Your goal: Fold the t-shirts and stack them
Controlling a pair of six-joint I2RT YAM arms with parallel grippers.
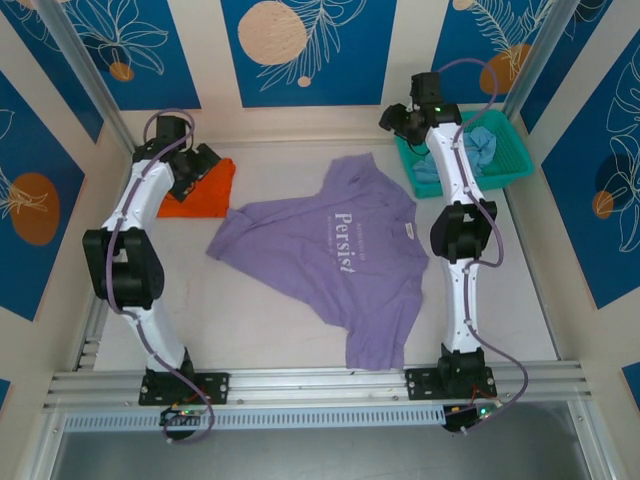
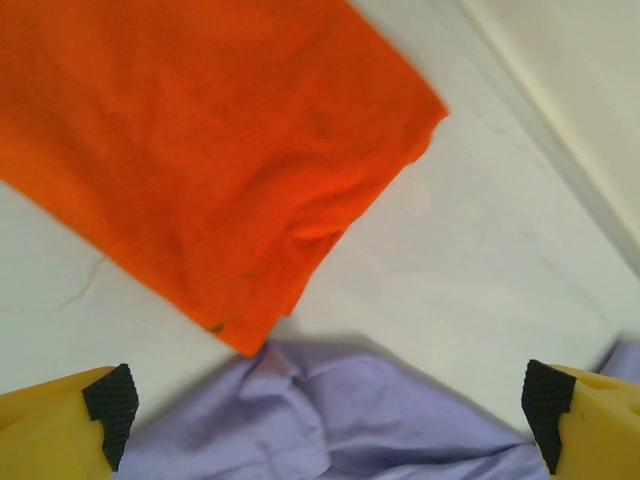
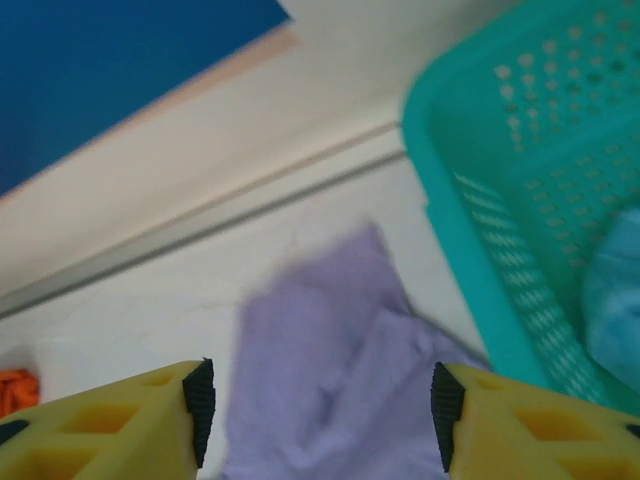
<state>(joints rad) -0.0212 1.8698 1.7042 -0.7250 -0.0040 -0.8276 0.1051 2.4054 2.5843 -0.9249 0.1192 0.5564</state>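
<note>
While the purple shirt (image 1: 330, 255) lies spread slantwise across the middle of the tabletop (image 1: 280, 330), the left tool (image 2: 325, 400) hangs wide and empty by the orange shirt (image 1: 205, 195), just off its left end, the right tool (image 3: 320, 400) open and empty over its far corner beside the basket (image 1: 518, 140).

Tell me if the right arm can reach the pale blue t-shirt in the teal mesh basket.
Probably yes: the right gripper hangs open beside the teal plastic mesh basket, and the pale blue cloth t-shirt lies uncovered inside.
</note>
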